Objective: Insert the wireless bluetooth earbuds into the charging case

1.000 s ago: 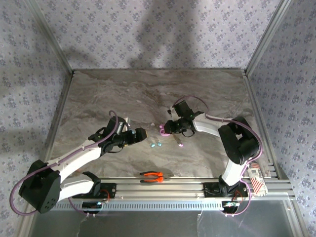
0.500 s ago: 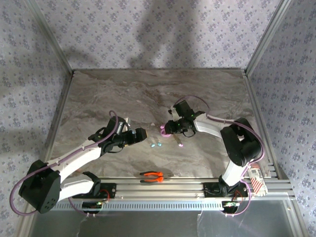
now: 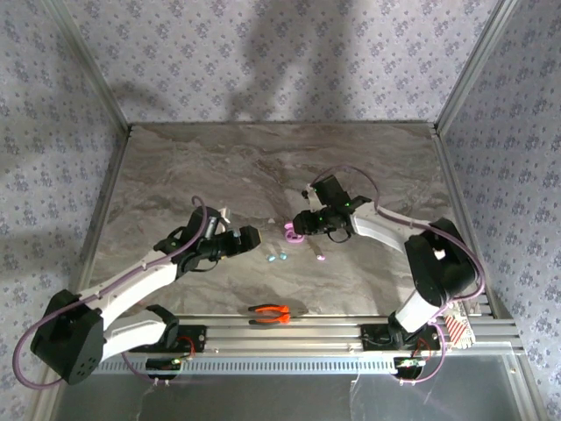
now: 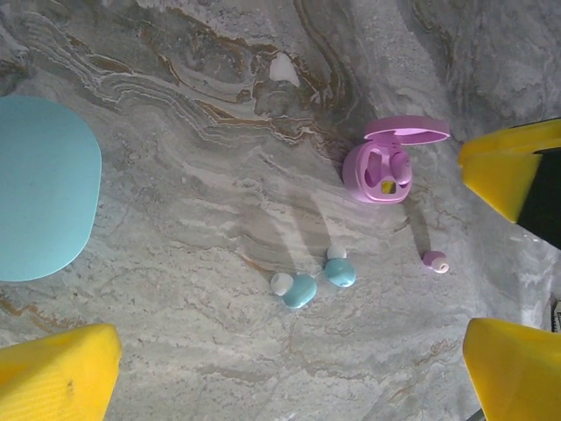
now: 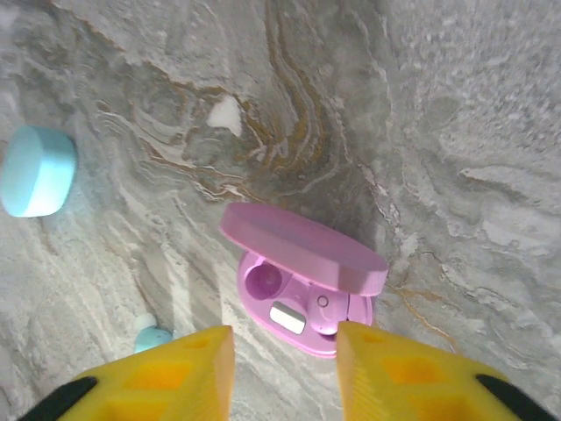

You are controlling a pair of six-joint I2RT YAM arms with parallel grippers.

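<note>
Nearest my bases, the orange-handled pliers [image 3: 269,313] lie flat on the tabletop [image 4: 193,228]. My left tool [image 4: 289,351] hangs spread wide, gripping nothing. Just past it, two teal earbuds [image 4: 300,290] sit side by side, almost touching, each a glossy bead with a pale tip. One pinkish-purple earbud [image 4: 436,260] lies alone to their right, well clear of them, also pale-tipped.

Further out is the pink charging case [image 5: 298,316], its lid [image 5: 302,248] swung up. My right tool [image 5: 285,338] hovers over the case's near edge, the fingers parted by a narrow gap with nothing pinched between them. One round well inside looks hollow, and a small pale piece shows beside it. I cannot tell whether a bud sits in the other well. Farthest left is a smooth teal case [image 5: 35,171], clipped by the frame edge.
</note>
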